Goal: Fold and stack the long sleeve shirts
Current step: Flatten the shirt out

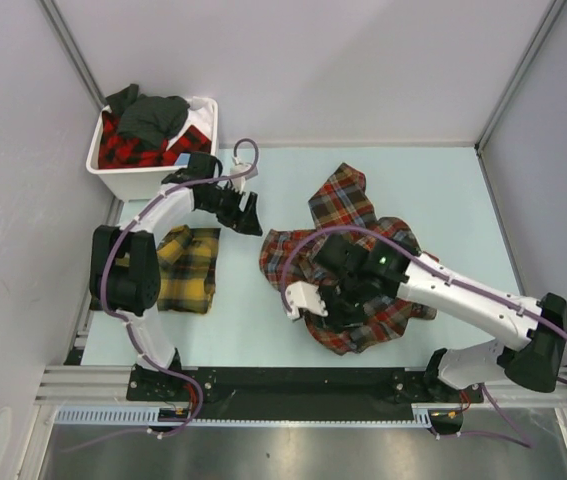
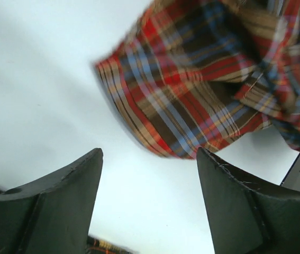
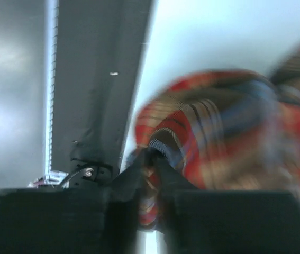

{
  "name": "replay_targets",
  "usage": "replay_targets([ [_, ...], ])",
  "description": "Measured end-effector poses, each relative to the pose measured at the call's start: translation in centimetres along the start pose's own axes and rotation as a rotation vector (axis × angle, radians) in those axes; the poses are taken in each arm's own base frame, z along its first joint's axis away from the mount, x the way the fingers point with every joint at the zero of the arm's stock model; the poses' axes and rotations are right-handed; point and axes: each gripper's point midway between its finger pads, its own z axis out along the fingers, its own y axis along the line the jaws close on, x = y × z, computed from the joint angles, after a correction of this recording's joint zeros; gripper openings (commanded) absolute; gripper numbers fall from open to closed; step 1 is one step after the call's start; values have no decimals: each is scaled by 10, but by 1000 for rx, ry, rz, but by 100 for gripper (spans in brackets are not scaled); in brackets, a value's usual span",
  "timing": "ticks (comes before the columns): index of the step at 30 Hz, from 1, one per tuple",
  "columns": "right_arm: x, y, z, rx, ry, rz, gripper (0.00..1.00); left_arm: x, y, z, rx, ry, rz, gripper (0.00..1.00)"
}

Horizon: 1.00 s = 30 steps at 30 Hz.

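A red-brown plaid shirt with blue lines (image 1: 353, 215) lies crumpled in the middle of the table; it also shows in the left wrist view (image 2: 208, 79) and the right wrist view (image 3: 224, 132). My right gripper (image 3: 152, 156) is shut on a fold of this shirt near its front edge (image 1: 338, 300). My left gripper (image 2: 150, 159) is open and empty, above the bare table just left of the shirt (image 1: 248, 215). A yellow-and-dark-green plaid shirt (image 1: 188, 268) lies folded at the left.
A white plastic bin (image 1: 128, 180) at the back left holds a red-black plaid shirt (image 1: 123, 148) and a dark grey one (image 1: 153, 115). The black rail (image 3: 97, 79) runs along the table's near edge.
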Motion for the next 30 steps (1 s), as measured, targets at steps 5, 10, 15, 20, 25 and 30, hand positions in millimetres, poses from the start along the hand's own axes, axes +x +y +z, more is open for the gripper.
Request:
replay_targets([
  [5, 5, -66, -43, 195, -106, 131, 100, -12, -6, -8, 1, -33, 37, 89],
  [10, 80, -179, -146, 490, -286, 541, 98, -48, -28, 22, 39, -25, 145, 92],
  [15, 209, -228, -153, 496, -339, 1019, 96, -85, -64, 85, 97, 2, 297, 95],
  [20, 289, -234, -93, 338, -295, 1363, 91, -67, -103, 141, 159, 111, 406, 93],
  [25, 300, -226, -59, 236, -237, 1442, 35, -6, -121, 156, 180, 296, 468, 9],
  [30, 284, -197, -45, 136, -231, 1407, 0, 66, -103, 119, 168, 451, 437, 0],
])
